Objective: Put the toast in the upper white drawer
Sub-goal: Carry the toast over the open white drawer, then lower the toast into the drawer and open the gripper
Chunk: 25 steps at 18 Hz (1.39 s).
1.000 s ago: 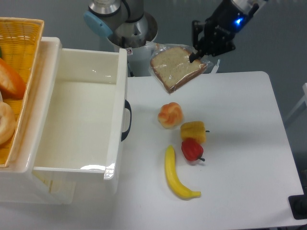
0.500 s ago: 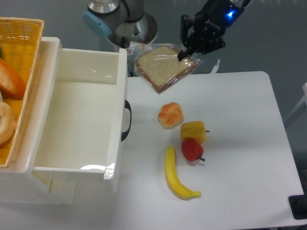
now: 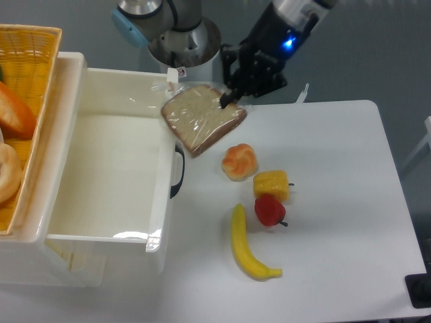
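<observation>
The toast [image 3: 202,123], a pale slice with a brown crust in clear plastic, hangs tilted in the air above the front right rim of the upper white drawer [image 3: 108,168], partly over the table [image 3: 337,202] and partly over the drawer's edge. The gripper [image 3: 232,96] pinches its upper right corner, fingers clenched on the wrapped slice, with a blue light glowing on the wrist above. The drawer stands pulled out, its dark curved handle [image 3: 178,173] just below the slice. To the right of the handle lie 1 round orange-white bun [image 3: 239,161], 1 yellow bell pepper [image 3: 272,185], 1 red pepper [image 3: 270,210] and 1 banana [image 3: 248,245]. A yellow wicker basket [image 3: 30,67] sits at the far left.
</observation>
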{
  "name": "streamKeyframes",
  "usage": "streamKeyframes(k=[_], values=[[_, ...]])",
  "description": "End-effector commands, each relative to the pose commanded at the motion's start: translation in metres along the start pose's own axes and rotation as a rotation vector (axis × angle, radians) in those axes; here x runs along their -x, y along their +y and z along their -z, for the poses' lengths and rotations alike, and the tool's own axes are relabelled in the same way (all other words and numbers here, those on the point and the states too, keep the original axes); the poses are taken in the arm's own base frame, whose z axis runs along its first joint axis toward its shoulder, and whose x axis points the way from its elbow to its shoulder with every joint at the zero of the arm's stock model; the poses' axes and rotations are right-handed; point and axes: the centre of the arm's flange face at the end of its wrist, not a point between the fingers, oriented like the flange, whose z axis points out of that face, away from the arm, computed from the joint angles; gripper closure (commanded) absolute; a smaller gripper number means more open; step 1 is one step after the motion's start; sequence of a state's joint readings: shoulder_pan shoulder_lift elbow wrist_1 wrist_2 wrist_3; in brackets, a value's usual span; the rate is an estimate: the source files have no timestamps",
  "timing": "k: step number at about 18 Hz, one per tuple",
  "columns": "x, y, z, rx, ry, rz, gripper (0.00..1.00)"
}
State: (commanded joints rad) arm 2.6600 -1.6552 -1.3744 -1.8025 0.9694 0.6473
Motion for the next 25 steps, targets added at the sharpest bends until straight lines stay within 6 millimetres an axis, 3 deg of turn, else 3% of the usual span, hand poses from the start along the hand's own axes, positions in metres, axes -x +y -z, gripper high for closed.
streamKeyframes(k=[10,17,23,25], values=[[-0.045,-0.01,-0.072,0.134,-0.036,-0.137,1.0],[-0.071,-0.012,-0.098,0.176,-0.018,-0.186,1.0],[-0.077,-0.014,-0.11,0.194,-0.011,-0.202,1.0],[-0.079,-0.015,-0.116,0.205,-0.007,-0.208,0.94]])
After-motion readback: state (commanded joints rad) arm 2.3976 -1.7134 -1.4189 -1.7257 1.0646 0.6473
